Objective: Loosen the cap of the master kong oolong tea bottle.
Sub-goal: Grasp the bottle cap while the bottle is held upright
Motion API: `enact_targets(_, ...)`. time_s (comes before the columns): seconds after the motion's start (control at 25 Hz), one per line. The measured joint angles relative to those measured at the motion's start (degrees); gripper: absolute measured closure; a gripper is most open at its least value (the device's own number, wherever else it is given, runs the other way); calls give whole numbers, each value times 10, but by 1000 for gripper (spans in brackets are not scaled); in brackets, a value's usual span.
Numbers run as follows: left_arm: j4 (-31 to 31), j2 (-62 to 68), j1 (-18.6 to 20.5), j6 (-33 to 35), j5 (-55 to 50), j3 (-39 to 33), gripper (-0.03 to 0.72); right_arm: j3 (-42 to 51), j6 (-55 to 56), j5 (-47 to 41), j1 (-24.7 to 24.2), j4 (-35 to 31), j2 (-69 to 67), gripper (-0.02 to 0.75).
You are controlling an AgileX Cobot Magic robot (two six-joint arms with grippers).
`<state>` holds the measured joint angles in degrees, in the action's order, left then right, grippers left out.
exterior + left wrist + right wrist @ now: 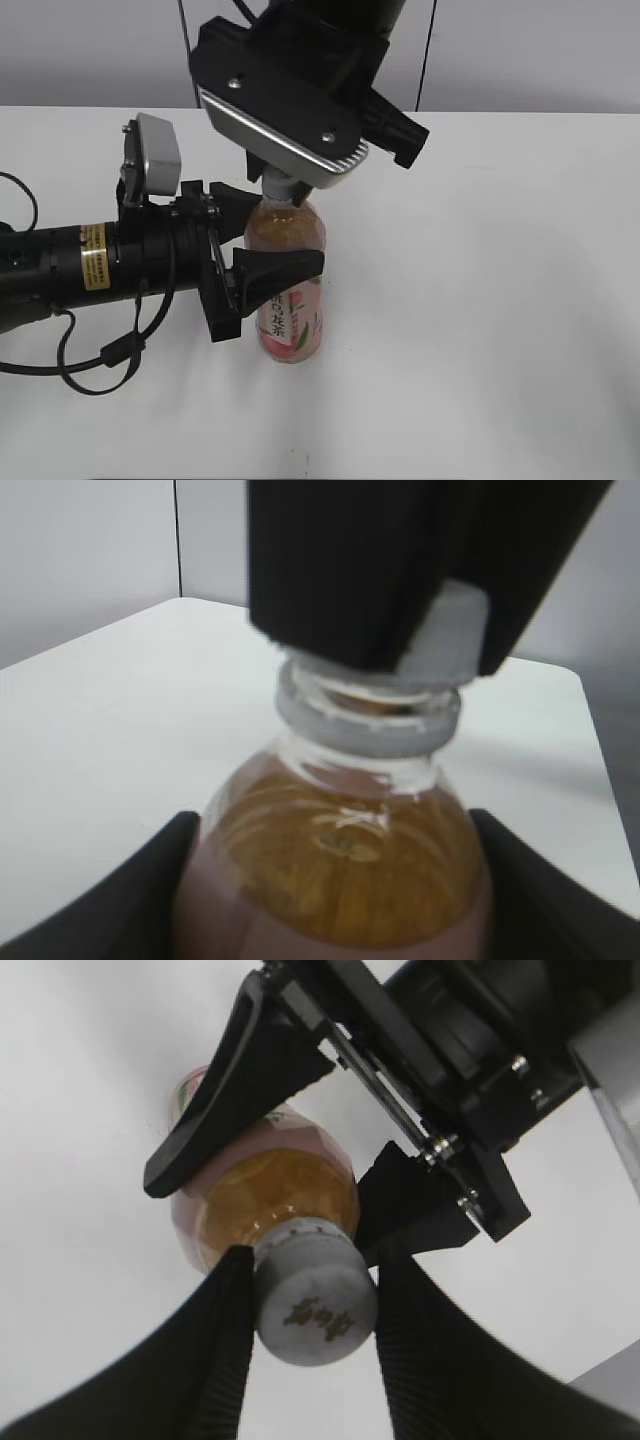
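Two grippers engage one bottle (290, 290), which stands upright on the white bench (500, 300), left of centre and well clear of the edges. Left gripper (265, 235), reaching in horizontally from the left edge, is clamped on the bottle body just below the shoulder. Right gripper (305, 1305), descending from above, has its fingers (215, 1350) closed against the ribbed sides of the cap (315, 1305).

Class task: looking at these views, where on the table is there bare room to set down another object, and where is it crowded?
Bare table spreads right of the bottle to the edge, and along the front. Crowded: left, where the left gripper clamps the bottle, and above, where the right gripper grips the cap.
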<state>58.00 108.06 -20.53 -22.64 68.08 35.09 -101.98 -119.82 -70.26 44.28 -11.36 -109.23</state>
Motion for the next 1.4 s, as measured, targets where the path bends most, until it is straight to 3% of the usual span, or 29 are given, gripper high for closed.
enact_targets(0.24, -1, 0, 0, 0, -1, 0, 223, 0, -110, 0, 0, 0, 0, 458)
enact_targets(0.52, -2, 0, 0, 0, -1, 0, 223, 0, -122, 0, -1, -3, 0, 458)
enact_targets(1.12, -2, 0, 0, 0, -1, 0, 223, 0, -1, 0, -1, -3, 0, 452)
enact_targets(1.4, -5, 0, 0, -4, -3, 1, 223, 0, 71, 1, 1, -14, 0, 338)
